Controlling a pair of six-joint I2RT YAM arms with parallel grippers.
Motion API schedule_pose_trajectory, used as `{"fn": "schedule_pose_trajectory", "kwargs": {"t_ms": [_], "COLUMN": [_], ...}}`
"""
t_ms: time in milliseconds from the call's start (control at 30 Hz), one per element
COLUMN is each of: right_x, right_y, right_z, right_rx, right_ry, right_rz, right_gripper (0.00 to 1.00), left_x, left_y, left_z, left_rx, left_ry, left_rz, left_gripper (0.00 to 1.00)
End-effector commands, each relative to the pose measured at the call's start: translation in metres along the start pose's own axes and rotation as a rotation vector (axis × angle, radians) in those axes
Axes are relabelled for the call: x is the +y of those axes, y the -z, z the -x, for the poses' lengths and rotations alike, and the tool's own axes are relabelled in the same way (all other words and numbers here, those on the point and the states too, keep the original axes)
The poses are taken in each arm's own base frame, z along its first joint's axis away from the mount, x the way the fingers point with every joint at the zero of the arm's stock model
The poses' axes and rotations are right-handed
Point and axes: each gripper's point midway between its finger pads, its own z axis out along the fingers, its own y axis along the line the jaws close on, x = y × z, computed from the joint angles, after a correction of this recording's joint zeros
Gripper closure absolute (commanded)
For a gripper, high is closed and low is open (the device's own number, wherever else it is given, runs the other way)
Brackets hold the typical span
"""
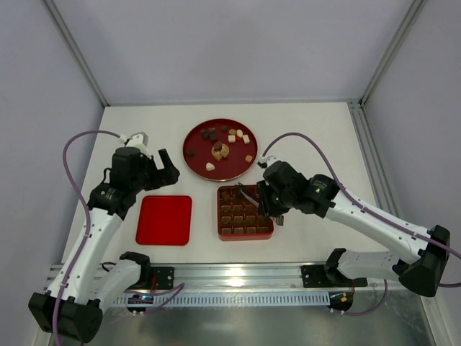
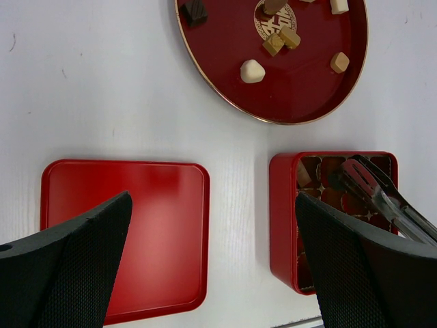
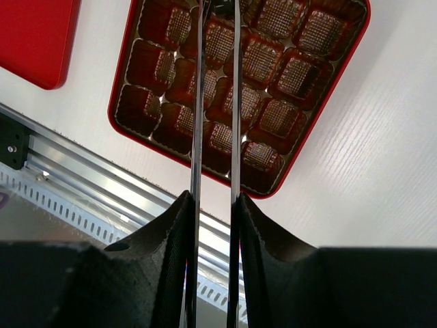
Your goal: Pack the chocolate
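The chocolate (image 1: 220,150), small dark brown, light brown and cream-white pieces, lies scattered on the round red plate (image 1: 193,162) at the far side of the white surface (image 1: 310,130). Just in front of the plate sits the square red box (image 1: 220,216) with its brown grid of compartments, and the flat red square lid (image 1: 164,220) lies beside it, off to the left so the grid stays open for filling.

The right gripper (image 3: 213,205) is clamped on thin metal tongs (image 3: 198,102), pressing the 2 blades nearly together. Their tips reach over the far row of the box, probably because the pieces are too small for the gripper's own fingers. Whether a piece sits between the tips cannot be told.

The left gripper (image 2: 213,205) hangs wide open and holds nothing, above the far edge of the lid. I judge it is waiting clear of the tongs.

Most compartments look empty, so packing seems to be at an early stage.
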Motion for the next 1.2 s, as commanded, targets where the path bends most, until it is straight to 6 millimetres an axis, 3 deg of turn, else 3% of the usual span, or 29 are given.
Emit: {"fn": "schedule_pose_trajectory", "kwargs": {"t_ms": [0,467,667,767,900,1167], "right_x": [0.009,0.010,0.015,0.016,0.015,-0.029], "right_y": [0.004,0.009,0.015,0.017,0.019,-0.016], "right_z": [0.015,0.018,0.038,0.058,0.102,0.172], "right_rx": [-0.059,-0.071,-0.109,-0.134,-0.195,-0.218], "right_ry": [-0.005,-0.008,0.025,0.059,0.064,0.027], "right_rz": [0.024,0.028,0.018,0.000,0.007,-0.044], "right_gripper": [0.66,0.64,0.62,0.61,0.61,0.61], "left_x": [-0.003,-0.002,-0.003,-0.003,-0.003,-0.004], "left_y": [0.000,0.000,0.001,0.001,0.001,0.000], "left_z": [0.004,0.003,0.004,0.004,0.004,0.003], "left_rx": [-0.013,-0.011,-0.017,-0.015,-0.015,-0.011], "left_ry": [0.001,0.000,-0.001,0.000,0.000,0.000], "left_rz": [-0.014,-0.015,-0.017,-0.016,-0.018,-0.019], "left_gripper": [0.00,0.00,0.00,0.00,0.00,0.00]}}
